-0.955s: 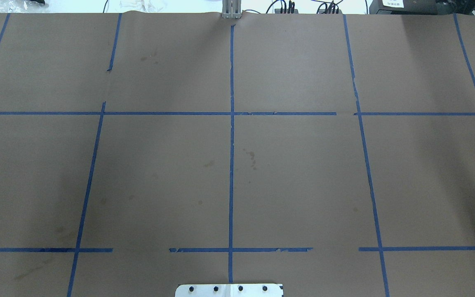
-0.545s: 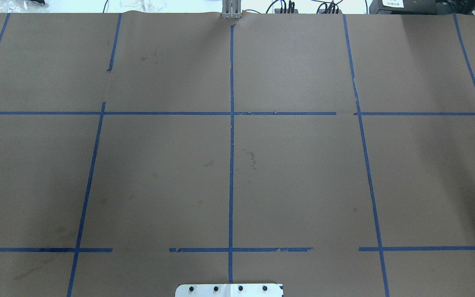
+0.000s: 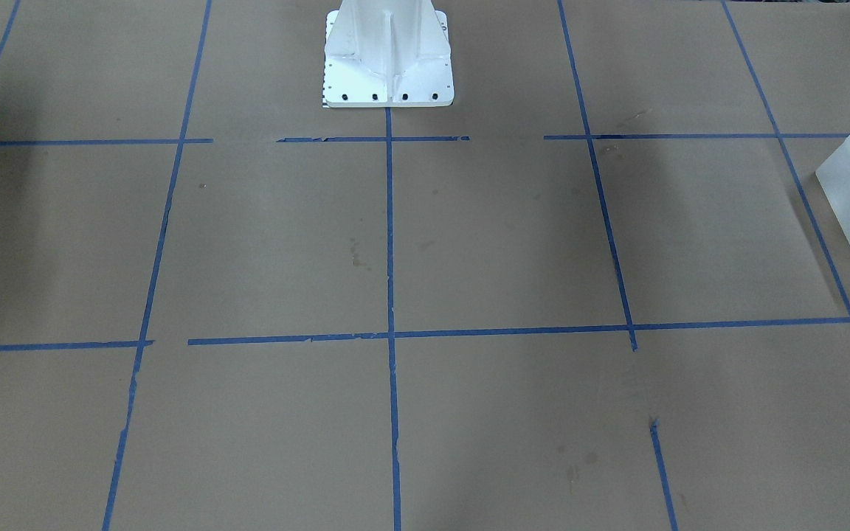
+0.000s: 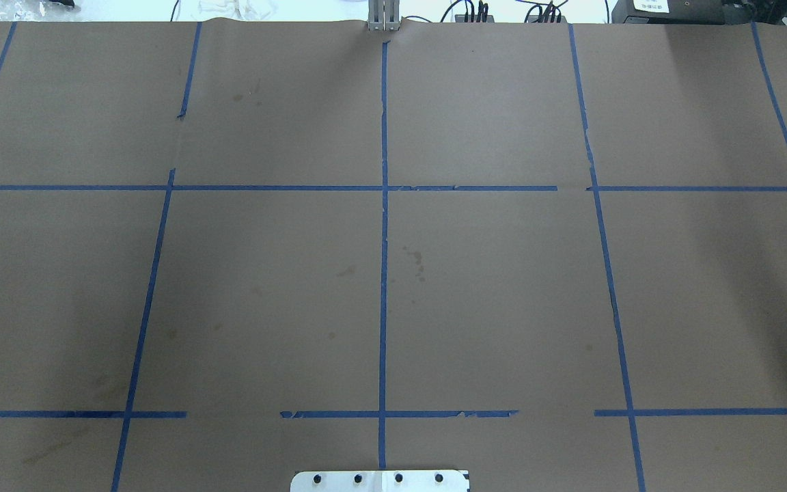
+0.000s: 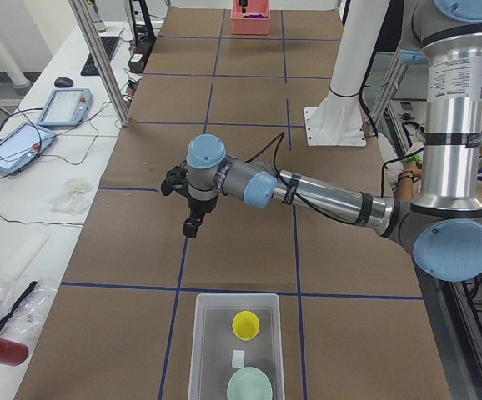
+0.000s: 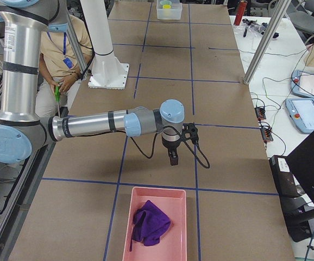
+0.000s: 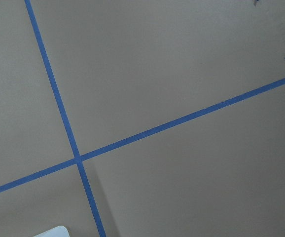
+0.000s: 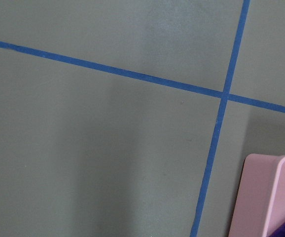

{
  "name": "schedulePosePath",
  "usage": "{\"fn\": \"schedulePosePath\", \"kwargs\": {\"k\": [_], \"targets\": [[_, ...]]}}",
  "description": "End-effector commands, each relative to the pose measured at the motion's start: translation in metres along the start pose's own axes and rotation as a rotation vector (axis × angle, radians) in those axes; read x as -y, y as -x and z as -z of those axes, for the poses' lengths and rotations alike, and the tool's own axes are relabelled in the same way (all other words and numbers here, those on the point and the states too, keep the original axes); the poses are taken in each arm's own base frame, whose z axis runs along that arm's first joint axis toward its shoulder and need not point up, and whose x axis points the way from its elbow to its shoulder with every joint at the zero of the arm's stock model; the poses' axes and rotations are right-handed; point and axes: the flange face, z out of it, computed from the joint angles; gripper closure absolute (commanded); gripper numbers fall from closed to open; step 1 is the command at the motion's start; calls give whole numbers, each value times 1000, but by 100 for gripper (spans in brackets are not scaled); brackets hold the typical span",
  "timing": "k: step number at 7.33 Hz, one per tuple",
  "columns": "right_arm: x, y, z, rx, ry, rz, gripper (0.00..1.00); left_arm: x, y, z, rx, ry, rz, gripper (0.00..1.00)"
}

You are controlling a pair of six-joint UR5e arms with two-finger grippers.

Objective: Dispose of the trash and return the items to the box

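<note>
table: brown paper with a blue tape grid. The box is set at the robot's left end, the pink tray at its right end.
left arm: reached out high over the table. It is the arm nearer the box.
right arm: reached out the same way toward the other end. It is near the pink tray and well apart from the box.
box: stands on the table. Its long axis runs along the table's length, so a short wall is turned toward the left gripper.
pink tray: lies just beyond the right gripper. A purple cloth is heaped inside.
left gripper: pointed straight down over bare paper, near the box but not over it. The box lies outward from the fingers, toward the table's left end. The fingers are open.
right gripper: pointed down over paper, short of the tray. The fingers are open.
bowl: mint, upright in the box at the end away from the left gripper.
cup: yellow, mouth up, in the box at the end nearer the left gripper. It is apart from the bowl.
white piece: small and flat on the box floor between cup and bowl. What it is cannot be told.
judgement: both items are judged to be returned. Any further reach into the box is best given to the left arm, moved outward along the box's long axis.
</note>
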Motion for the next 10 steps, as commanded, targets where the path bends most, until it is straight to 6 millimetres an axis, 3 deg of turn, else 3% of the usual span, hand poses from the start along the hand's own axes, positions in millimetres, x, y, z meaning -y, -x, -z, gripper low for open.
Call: {"fn": "schedulePosePath", "kwargs": {"k": [1, 5, 7, 10], "targets": [[-1, 1, 4, 0, -5, -2, 0, 0, -2, 2, -8, -51, -45, 0], [1, 12, -2, 22, 11, 44, 0, -17, 25, -25, 10, 160, 141, 0], [-4, 2, -1, 19, 52, 74, 0, -28, 31, -29, 10, 177, 158, 0], [11, 5, 1, 21, 86, 65, 0, -3, 7, -9, -3, 112, 97, 0]]}}
